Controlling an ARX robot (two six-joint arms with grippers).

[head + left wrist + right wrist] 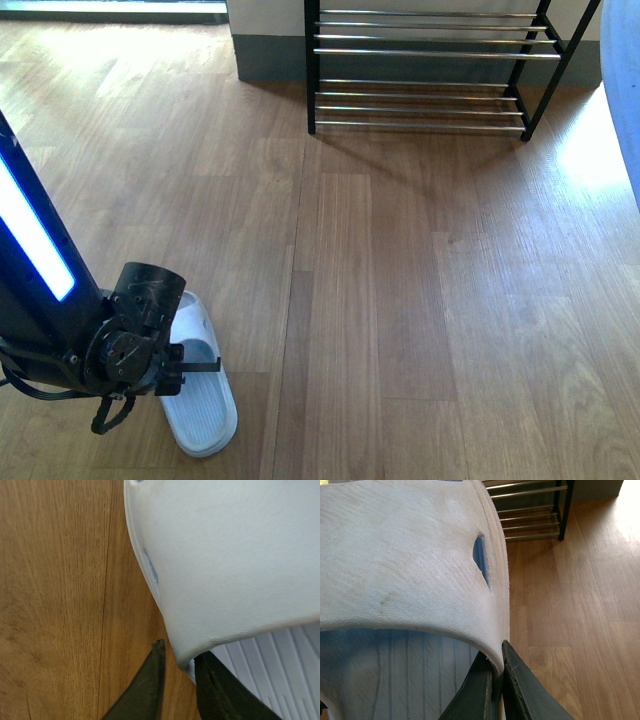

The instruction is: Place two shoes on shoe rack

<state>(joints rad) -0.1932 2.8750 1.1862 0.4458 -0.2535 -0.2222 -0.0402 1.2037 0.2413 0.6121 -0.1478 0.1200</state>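
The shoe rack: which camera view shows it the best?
The front view: the shoe rack stands by the wall, with its black frame and chrome rods in sight. The right wrist view shows only a corner past a slipper. The left wrist view shows none of it.

Bright daylight from upper right; overexposed patch on wood floor (600,150) beside shoe rack (430,70), rods glinting. Rack shadow cast toward camera. Wrist views: close slipper strap (405,565) slightly soft, right-hand floor washed out.
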